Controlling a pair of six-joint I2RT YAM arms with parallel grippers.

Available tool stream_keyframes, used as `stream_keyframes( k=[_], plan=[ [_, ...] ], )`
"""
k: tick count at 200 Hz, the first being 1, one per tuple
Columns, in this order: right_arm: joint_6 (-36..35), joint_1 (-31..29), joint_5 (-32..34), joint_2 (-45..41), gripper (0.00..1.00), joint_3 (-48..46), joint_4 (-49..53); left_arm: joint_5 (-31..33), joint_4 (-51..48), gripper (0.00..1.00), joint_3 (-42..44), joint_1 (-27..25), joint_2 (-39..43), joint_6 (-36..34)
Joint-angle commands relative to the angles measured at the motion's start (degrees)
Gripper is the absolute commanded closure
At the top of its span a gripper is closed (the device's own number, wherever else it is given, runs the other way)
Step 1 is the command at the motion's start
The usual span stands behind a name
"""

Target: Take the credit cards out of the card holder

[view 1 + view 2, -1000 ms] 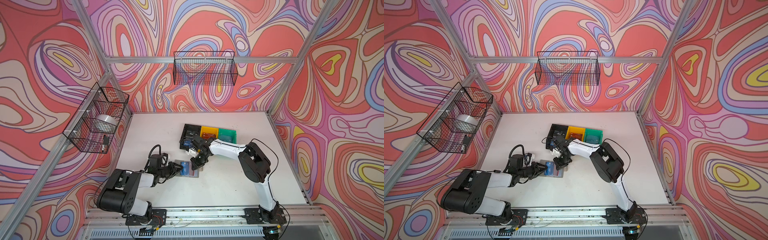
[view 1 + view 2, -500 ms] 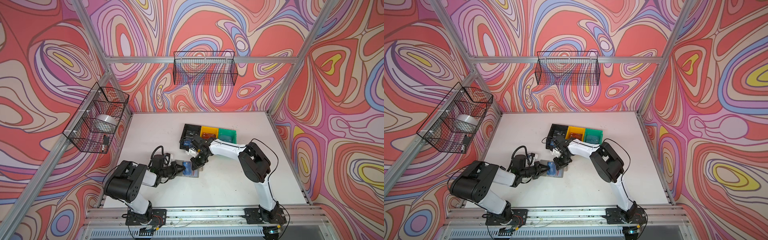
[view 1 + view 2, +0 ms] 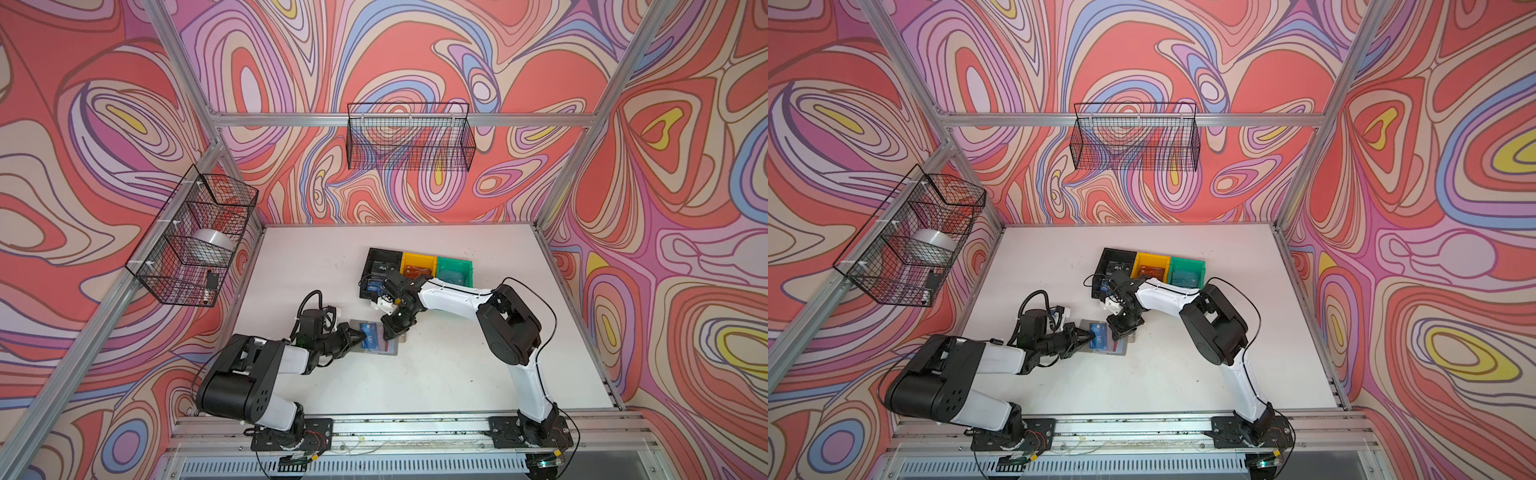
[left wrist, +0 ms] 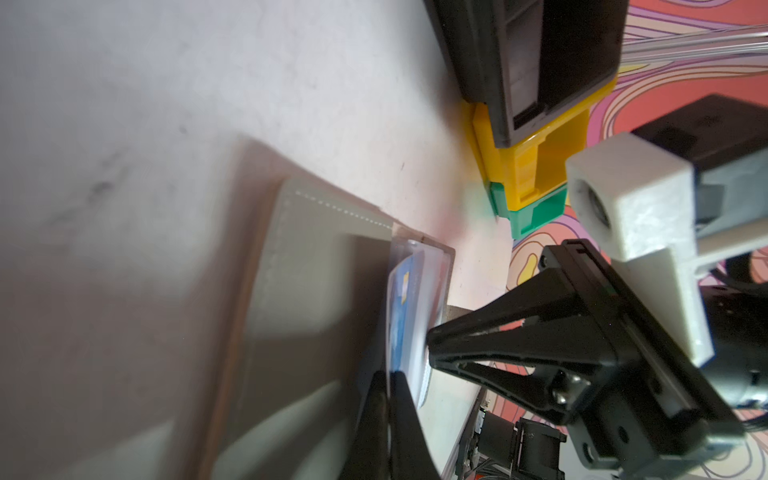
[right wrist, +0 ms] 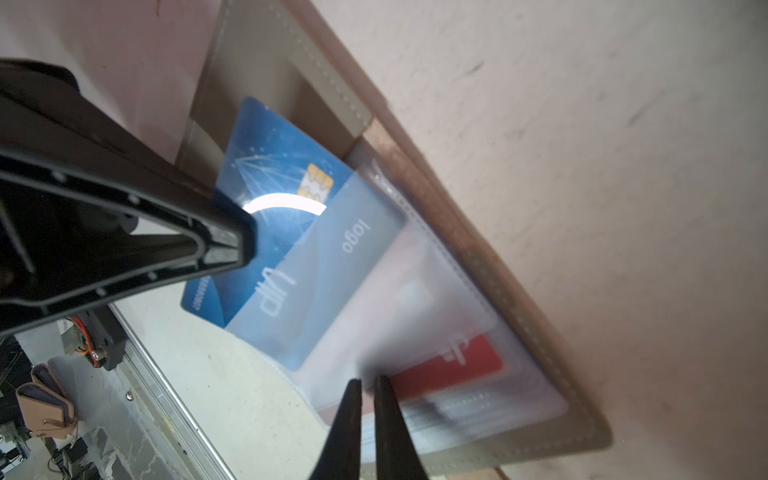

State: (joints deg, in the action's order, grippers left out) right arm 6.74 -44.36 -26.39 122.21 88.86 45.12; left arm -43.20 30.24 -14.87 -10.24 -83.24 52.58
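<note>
So my left gripper (image 4: 388, 376) was clamped shut on the long edge of the blue card (image 5: 266, 158), which sat partly out of the card holder (image 4: 316, 257) lying open on the table (image 3: 457, 374). Opposite, my right gripper (image 5: 368, 380) pressed down on the clear sleeve (image 5: 415, 324), so the way out ran back toward my left arm.

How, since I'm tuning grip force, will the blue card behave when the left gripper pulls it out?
Probably stiff: the blue card looks flat where it juts from the card holder, pinched by the left gripper. Likely slippery: its face glares. The clear sleeve may drag along, though the right gripper presses it down.
</note>
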Motion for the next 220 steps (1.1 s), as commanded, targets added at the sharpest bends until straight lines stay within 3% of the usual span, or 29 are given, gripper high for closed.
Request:
stream_keyframes(
  k=[1,66,101,119,139,180,220],
  plan=[
    [-0.9,0.3,3.5,2.7,0.88,0.2,2.4,6.5,-15.8,1.0,-1.0,0.7,4.0,-4.6],
    [-1.9,0.3,3.2,2.1,0.88,2.9,4.9,12.8,-37.6,1.0,-5.5,1.3,18.5,-9.7],
    [-1.4,0.5,-2.5,-3.2,0.8,6.5,5.8,12.9,-42.1,1.0,-7.4,1.3,26.6,-8.2],
    [-1.7,0.5,-2.1,-4.7,0.75,9.5,7.9,10.1,-38.4,1.0,-7.2,1.3,29.6,-6.5],
    [-2.0,1.1,-2.9,-5.5,0.67,11.4,9.1,4.6,-26.9,1.0,-4.4,1.3,30.9,-2.4],
    [-3.8,3.6,-11.0,-4.8,0.48,13.3,10.1,-0.7,-5.3,1.0,1.1,1.3,28.9,5.7],
    [-5.5,6.9,-20.4,-3.0,0.46,12.8,10.4,-0.3,4.8,1.0,4.7,1.3,30.0,10.3]
  ],
)
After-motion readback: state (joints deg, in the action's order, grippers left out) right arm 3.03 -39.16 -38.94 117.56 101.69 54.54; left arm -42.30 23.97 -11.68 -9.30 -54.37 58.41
